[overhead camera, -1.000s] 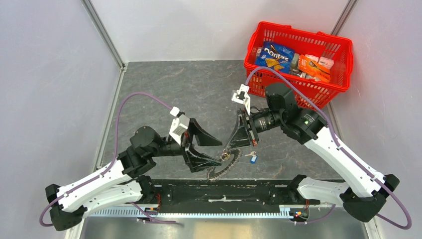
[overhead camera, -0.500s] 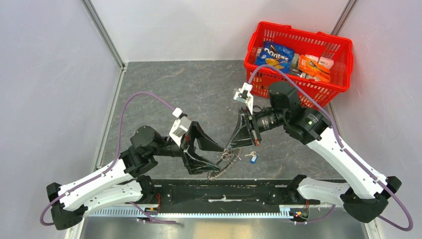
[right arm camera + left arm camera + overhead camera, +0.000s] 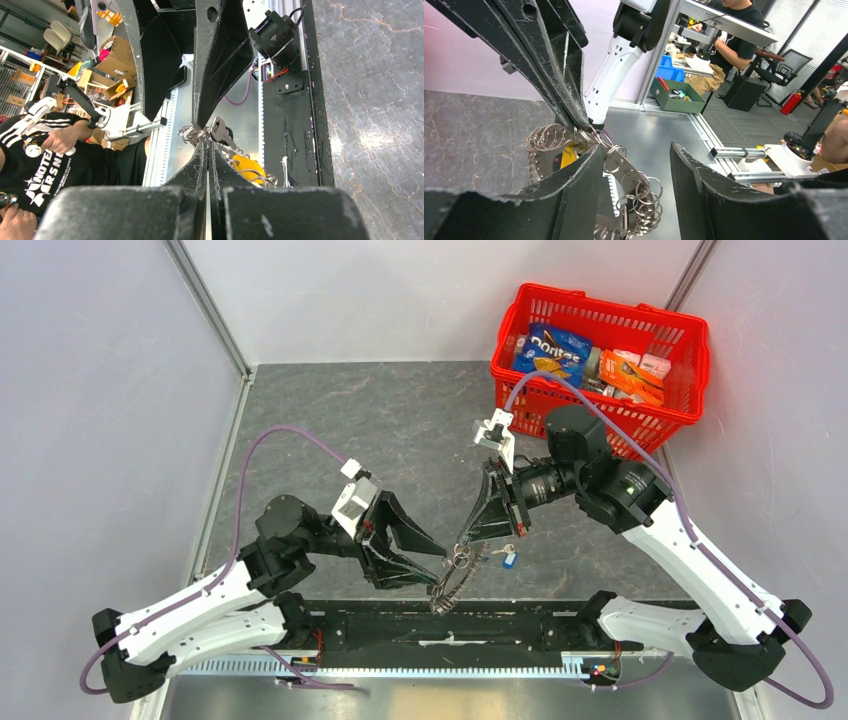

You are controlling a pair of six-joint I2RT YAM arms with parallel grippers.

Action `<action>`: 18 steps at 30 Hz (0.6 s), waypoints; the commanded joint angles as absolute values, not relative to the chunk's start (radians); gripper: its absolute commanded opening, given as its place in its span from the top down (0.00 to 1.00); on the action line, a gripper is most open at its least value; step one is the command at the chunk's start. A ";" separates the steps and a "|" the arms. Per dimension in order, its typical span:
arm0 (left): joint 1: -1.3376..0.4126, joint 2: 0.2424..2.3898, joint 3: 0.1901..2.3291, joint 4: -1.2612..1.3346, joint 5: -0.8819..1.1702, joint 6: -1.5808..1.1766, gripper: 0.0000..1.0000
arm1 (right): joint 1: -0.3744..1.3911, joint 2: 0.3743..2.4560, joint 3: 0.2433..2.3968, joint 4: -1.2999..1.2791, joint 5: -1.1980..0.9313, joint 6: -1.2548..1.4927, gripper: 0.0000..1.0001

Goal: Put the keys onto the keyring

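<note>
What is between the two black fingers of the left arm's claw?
A strand of the keyring: linked metal rings hang in the open gap of the left gripper, between its fingers. The left wrist view shows it best.

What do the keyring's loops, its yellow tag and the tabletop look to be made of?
keyring: thin silvery wire loops with bright glints, likely polished steel.
yellow tag: smooth, opaque, probably plastic.
tabletop: matte grey with stone-like veins, possibly printed laminate.
</note>
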State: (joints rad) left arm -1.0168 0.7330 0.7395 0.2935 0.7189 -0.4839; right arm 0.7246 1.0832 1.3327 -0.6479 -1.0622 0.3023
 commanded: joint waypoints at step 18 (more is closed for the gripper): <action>-1.019 0.803 0.724 0.401 0.787 -0.525 0.52 | 0.729 1.065 1.400 -0.614 -1.103 0.306 1.00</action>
